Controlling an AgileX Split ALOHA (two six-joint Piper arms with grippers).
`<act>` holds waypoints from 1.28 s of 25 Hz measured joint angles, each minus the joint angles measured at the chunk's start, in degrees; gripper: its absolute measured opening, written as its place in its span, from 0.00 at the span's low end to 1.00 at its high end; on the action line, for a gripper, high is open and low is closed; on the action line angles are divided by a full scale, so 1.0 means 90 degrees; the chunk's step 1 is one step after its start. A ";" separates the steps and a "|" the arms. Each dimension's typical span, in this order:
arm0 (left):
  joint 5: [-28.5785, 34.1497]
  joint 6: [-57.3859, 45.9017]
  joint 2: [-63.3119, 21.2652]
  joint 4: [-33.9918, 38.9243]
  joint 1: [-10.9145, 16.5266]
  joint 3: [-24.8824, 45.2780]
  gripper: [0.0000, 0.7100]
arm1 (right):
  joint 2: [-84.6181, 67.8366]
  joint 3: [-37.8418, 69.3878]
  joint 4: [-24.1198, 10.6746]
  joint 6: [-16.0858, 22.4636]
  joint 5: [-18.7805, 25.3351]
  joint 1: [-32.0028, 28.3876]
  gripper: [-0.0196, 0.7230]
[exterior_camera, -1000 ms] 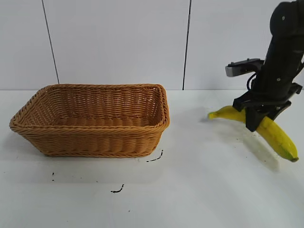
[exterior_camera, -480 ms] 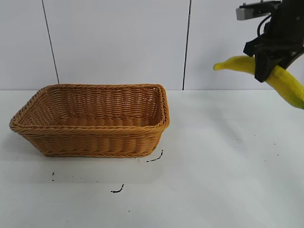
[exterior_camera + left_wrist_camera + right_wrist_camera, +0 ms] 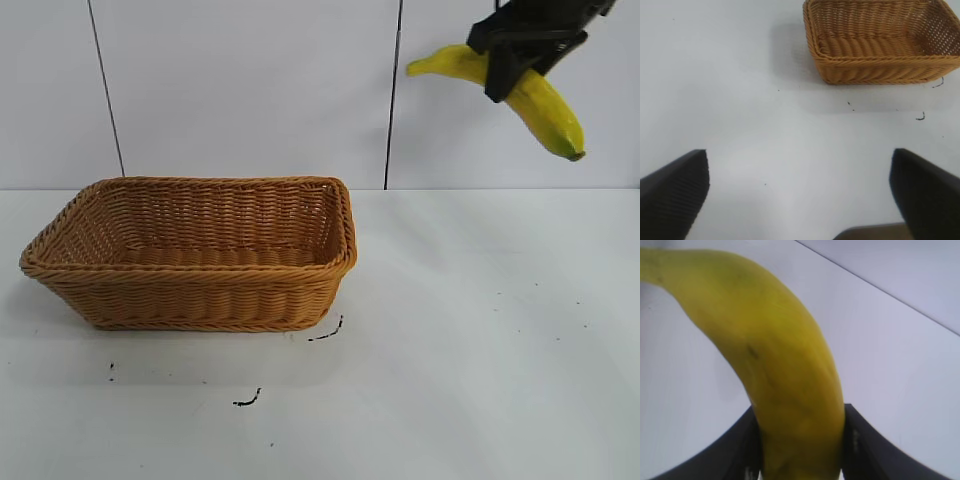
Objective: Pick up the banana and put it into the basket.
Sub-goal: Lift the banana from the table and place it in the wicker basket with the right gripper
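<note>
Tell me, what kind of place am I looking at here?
Probably a robot test bench or lab, not a kitchen: a bare white table before plain white wall panels, with only a wicker basket on it, and the right gripper holding a banana high in its fingers.

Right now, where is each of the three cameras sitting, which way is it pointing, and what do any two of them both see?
Exterior view: faces the rig level across the table; shows the basket and, high at right, the right gripper shut on the banana.
Left wrist view: on the left arm, looking down past the open left gripper at the table and basket.
Right wrist view: on the right arm, close on the banana between its fingers.
Shared: exterior and left wrist see the basket; exterior and right wrist see the banana.
</note>
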 joint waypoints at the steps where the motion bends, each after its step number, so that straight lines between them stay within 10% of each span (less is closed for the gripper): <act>1: 0.0000 0.0000 0.0000 0.0000 0.0000 0.0000 0.98 | 0.0031 0.0000 -0.0006 -0.0077 -0.0124 0.0167 0.45; 19: 0.0000 0.0000 0.0000 0.0000 0.0000 0.0000 0.98 | 0.1591 0.0000 -0.0219 -0.0891 -0.2555 0.1941 0.45; 32: 0.0000 0.0000 0.0000 0.0000 0.0000 0.0000 0.98 | 0.2056 0.0000 -0.0423 -0.0891 -0.2626 0.1921 0.55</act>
